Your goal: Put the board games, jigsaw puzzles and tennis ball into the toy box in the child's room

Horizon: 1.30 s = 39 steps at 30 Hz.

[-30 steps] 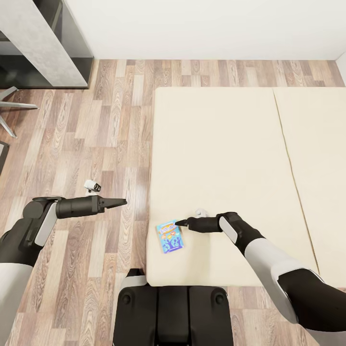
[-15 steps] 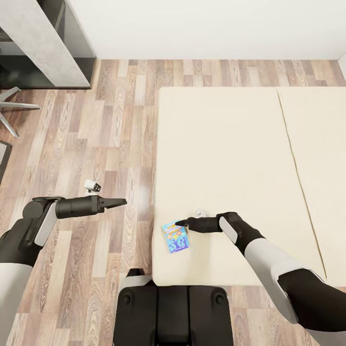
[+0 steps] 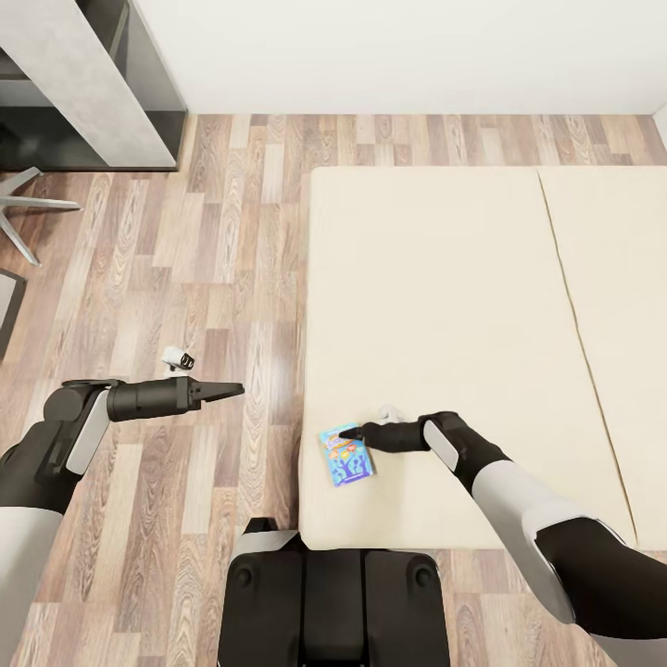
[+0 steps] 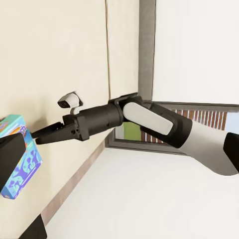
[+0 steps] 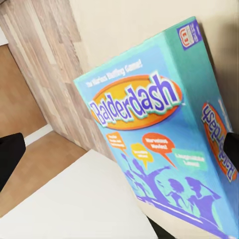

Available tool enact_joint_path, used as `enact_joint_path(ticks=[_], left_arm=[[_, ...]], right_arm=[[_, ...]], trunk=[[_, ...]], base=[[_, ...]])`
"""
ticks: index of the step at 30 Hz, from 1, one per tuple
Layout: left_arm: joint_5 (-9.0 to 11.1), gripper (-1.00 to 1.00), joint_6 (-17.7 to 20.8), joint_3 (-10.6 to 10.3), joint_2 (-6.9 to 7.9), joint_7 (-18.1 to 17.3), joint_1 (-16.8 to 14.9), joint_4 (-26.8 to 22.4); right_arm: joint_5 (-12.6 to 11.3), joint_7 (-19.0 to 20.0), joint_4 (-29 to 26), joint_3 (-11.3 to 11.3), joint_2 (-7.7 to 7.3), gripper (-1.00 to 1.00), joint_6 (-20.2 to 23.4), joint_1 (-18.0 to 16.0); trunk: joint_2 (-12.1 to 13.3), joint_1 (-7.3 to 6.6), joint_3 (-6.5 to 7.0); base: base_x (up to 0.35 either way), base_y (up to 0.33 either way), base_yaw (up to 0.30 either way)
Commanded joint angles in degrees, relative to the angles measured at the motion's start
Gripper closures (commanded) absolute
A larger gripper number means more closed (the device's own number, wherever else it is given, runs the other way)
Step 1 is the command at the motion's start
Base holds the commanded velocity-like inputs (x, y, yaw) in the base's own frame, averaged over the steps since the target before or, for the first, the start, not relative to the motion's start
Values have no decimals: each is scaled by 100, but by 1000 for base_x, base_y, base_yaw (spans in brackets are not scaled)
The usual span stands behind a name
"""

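A small blue cartoon-printed board game (image 3: 348, 454), lettered "Balderdash" (image 5: 149, 149), lies flat on the cream bed (image 3: 445, 278) near its front left corner. My right gripper (image 3: 350, 431) points left with its tip at the box's far edge. In the right wrist view its fingers (image 5: 10, 157) sit at both sides of the picture, open, with the box between and below them. My left gripper (image 3: 238, 389) hangs open over the wood floor left of the bed, holding nothing. The left wrist view shows the right gripper (image 4: 36, 136) beside the box (image 4: 17, 159).
The bed's left edge (image 3: 306, 352) runs just left of the box, and a seam (image 3: 579, 315) crosses the mattress at the right. A pale grey desk top (image 3: 74, 83) and chair legs (image 3: 28, 199) are at the far left. My base (image 3: 333, 602) stands at the bed's front edge.
The whole picture has shifted: bed and box slid right in the head view, so the camera moved. The right gripper's tip now reaches over the box's far edge. The arms hold their pose.
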Motion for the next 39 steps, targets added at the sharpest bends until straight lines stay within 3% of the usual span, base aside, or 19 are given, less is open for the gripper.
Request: enact_joint_path(ticks=[1, 39], left_arm=[[17, -100, 46, -7, 4, -7, -3, 1], [15, -100, 46, -8, 4, -7, -3, 1]], right_arm=[[-20, 3, 7, 23, -3, -100, 19, -3], [24, -176, 166, 66, 12, -100, -60, 39]], trunk=[[-9, 3, -6], [-9, 3, -6]], base=[[-1, 3, 0], [0, 10, 0]])
